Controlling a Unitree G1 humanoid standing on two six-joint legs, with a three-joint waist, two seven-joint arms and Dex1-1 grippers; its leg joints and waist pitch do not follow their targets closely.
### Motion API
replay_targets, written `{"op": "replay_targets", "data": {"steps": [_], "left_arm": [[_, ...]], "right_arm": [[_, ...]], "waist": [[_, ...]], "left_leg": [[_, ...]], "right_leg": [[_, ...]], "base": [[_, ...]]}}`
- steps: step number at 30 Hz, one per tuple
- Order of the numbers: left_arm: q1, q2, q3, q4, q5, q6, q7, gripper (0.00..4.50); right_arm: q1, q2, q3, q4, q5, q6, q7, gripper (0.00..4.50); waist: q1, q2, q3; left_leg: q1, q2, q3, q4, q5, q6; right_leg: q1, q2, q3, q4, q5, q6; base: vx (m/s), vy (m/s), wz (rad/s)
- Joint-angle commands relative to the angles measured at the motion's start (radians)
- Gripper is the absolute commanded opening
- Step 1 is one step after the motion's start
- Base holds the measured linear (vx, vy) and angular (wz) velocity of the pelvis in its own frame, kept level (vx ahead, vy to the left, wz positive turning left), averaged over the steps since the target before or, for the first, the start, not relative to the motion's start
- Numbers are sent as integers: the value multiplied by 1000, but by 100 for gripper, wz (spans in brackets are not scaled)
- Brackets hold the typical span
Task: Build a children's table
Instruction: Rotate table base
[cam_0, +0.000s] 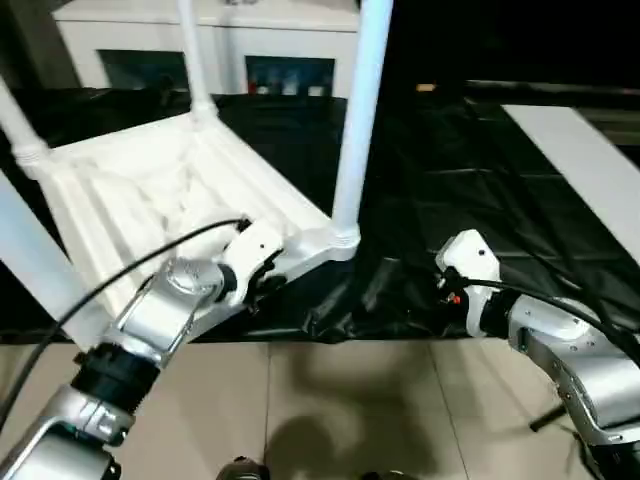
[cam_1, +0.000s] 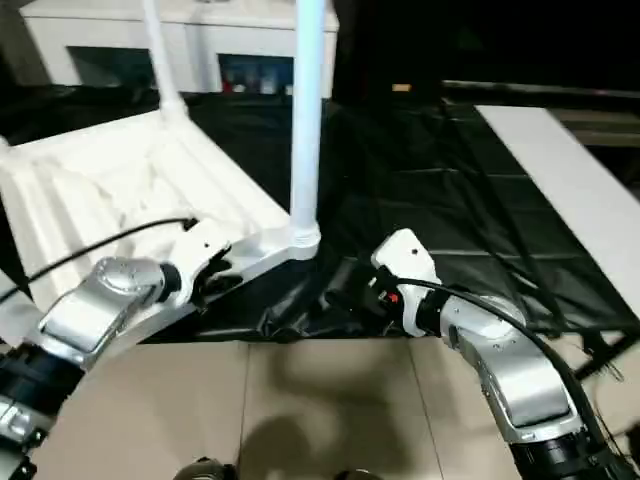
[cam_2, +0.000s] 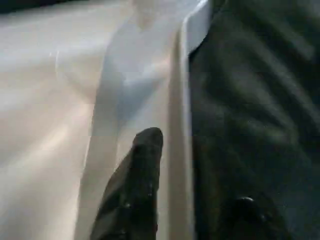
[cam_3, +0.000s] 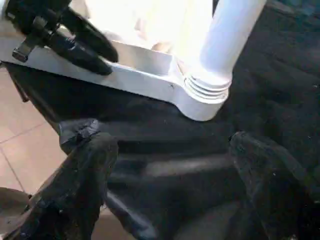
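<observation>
White plastic makes up the children's table (cam_0: 180, 190), which is laid upside down on the black-draped desk (cam_0: 480, 190), its ribbed underside turned upward. Its long axis is run from the near corner socket (cam_0: 342, 238) back and away toward the robot's left. Tapered legs (cam_0: 362, 110) are stood upright in the round sockets, pointing toward the ceiling; the nearest one is seated at the near corner, another is seen at the far corner, and others at the left edge of the head views.

The desk is covered with crumpled black cloth, which hangs over the front edge above a beige tiled floor (cam_0: 330, 400). A white glass-door cabinet (cam_0: 220, 50) is stood behind the desk, and a white board (cam_0: 580, 160) is laid on the cloth at the right.

The left end effector (cam_0: 262, 285) is placed at the tabletop's near rim; in the right wrist view its black fingers (cam_3: 82, 45) are seen straddling that rim, one on its inner side and one on its outer side, though whether the rim is clamped cannot be told. In the left wrist view one finger is shown lying on the white edge beside the black cloth.

The right end effector (cam_3: 170, 185) is held with its fingers spread wide, nothing between them, over the cloth just short of the near corner socket.
</observation>
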Motion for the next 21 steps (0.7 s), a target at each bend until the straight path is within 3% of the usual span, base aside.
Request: {"op": "replay_targets", "data": {"steps": [1, 2, 3, 4, 5, 6, 7, 8, 9, 10, 11, 12, 13, 14, 15, 16, 17, 18, 21], "left_arm": [[-29, 4, -26, 19, 26, -105, -36, 107], [-38, 3, -32, 29, 28, -151, -55, 98], [-47, -1, -37, 38, 28, -186, -72, 94], [-60, -5, -42, 52, 33, -219, -81, 77], [-82, -15, -44, 85, 43, -240, -77, 77], [-88, -17, -45, 93, 46, -245, -75, 58], [-114, -13, -63, 141, 75, -290, -78, 47], [-119, -12, -67, 150, 80, -299, -79, 47], [-134, -13, -68, 186, 92, -324, -86, 38], [-151, -19, -56, 212, 93, -327, -82, 26], [-158, -29, -36, 214, 81, -311, -78, 26], [-164, -41, -9, 208, 62, -286, -72, 6], [-164, -41, -9, 208, 62, -286, -72, 6], [-163, -45, -3, 205, 58, -280, -65, 6], [-149, -117, 123, 169, -1, -222, 124, 6], [-149, -117, 123, 169, -1, -222, 124, 6], [-129, -150, 179, 133, -31, -213, 198, 6], [-99, -184, 228, 86, -75, -185, 238, 6], [63, -289, 308, -159, -158, -83, 345, 6]], "right_arm": [[1, -8, -14, -25, -1, 16, -8, 400], [0, -7, -14, -22, -2, 15, -11, 400], [-1, -6, -13, -20, -3, 14, -13, 400], [-1, -6, -12, -19, -3, 14, -13, 400], [-1, -5, -10, -17, -5, 13, -15, 400], [-1, -5, -10, -17, -5, 12, -15, 400], [-1, -3, -7, -17, -6, 15, -16, 400], [0, -2, -6, -17, -6, 15, -16, 400], [1, -3, -3, -20, -9, 14, -19, 400], [4, -3, -4, -29, -9, 17, -22, 400], [6, -2, -7, -35, -8, 17, -27, 400], [9, 0, -12, -42, -7, 19, -34, 400], [9, 0, -12, -42, -7, 19, -34, 400], [9, 1, -13, -43, -5, 20, -35, 400], [6, 36, -45, -42, -4, 26, -89, 400], [6, 36, -45, -42, -4, 26, -89, 400], [4, 59, -64, -38, -6, 24, -127, 400], [6, 83, -81, -38, -9, 23, -165, 400], [34, 164, -133, -69, -20, 43, -294, 400]], "waist": [[-13, 16, -52], [-15, 21, -50], [-18, 31, -41], [43, 51, -36], [100, 34, -40], [62, -40, -80], [59, -47, -74], [84, -40, -70], [100, -22, -78], [92, -13, -87], [79, -12, -81], [70, 15, -99], [68, 14, -96], [68, 14, -96], [70, 29, -95], [64, 19, -93], [67, 16, -95], [63, 19, -93], [49, 11, -93]], "left_leg": [[51, 36, -39, -107, -700, -52], [59, 41, -40, -113, -745, -60], [42, 57, -40, -154, -844, -70], [-92, 90, -7, -258, -984, -89], [-112, 75, 34, -245, -953, -69], [20, 42, 57, -132, -625, -55], [66, -6, -35, 83, -177, -18], [-10, -35, -62, 62, -29, 13], [-3, 3, -57, 7, -34, -9], [37, 29, -37, -33, -106, -42], [41, 29, -31, -43, -185, -49], [34, 38, -28, -52, -219, -58], [24, 37, -27, -55, -220, -56], [24, 37, -27, -55, -220, -56], [18, 32, -26, -59, -276, -64], [18, 34, -26, -62, -308, -66], [21, 34, -25, -62, -312, -61], [13, 32, -25, -63, -301, -57], [7, 35, -22, -67, -267, -40]], "right_leg": [[25, -48, -11, -103, -528, -63], [26, -44, -20, -104, -535, -58], [55, -23, -49, -71, -486, -58], [150, -1, -48, 180, -276, -76], [141, 6, -33, 186, -241, -59], [60, -29, 74, 131, -629, 8], [-37, -160, 157, -91, -1008, -16], [46, -112, 172, -71, -876, -26], [56, -111, 145, -41, -714, -49], [16, -39, 96, 2, -374, -101], [11, -25, 87, 10, -299, -129], [26, -38, 80, 21, -95, -203], [32, -38, 77, 21, -72, -212], [32, -38, 77, 21, -72, -212], [38, -45, 74, 17, -104, -215], [41, -50, 72, 8, -128, -224], [42, -52, 73, 4, -142, -220], [44, -53, 74, 2, -144, -218], [50, -55, 72, 0, -127, -219]], "base": [[0, 0, 0], [0, 0, 0], [0, 0, 0], [-101, 6, 3], [-16, -97, 8], [-16, -97, 8], [78, -155, 4], [75, -76, 3], [75, -76, 3], [0, 0, 0], [-45, -19, 21], [-45, -19, 21], [0, 0, 0], [0, 0, 0], [0, 0, 0], [0, 0, 0], [0, 0, 0], [0, 0, 0], [0, 0, 0]]}}
